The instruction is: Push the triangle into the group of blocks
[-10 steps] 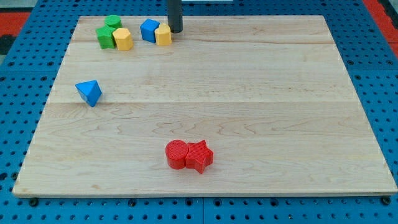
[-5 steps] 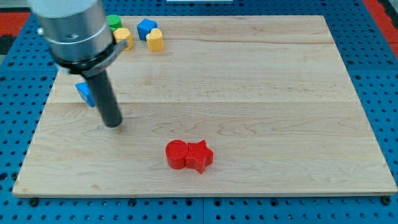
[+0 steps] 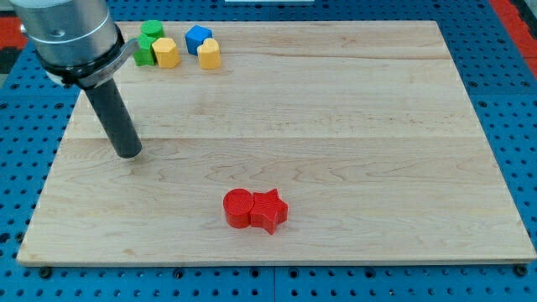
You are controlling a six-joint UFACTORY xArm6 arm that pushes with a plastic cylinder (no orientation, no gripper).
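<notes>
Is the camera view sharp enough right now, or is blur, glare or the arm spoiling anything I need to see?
Camera view: lighting is even, with no strong glare on the board; the red blocks look sharp; the arm's grey body at the view's top left looks soft. My tip shows clearly, but the rod hides the blue triangle, so it cannot be seen.

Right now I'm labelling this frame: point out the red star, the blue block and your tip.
red star (image 3: pixel 270 210), camera view, top face.
blue block (image 3: pixel 197 36), camera view, top face.
my tip (image 3: pixel 128 153), camera view, rod's very bottom end.
</notes>
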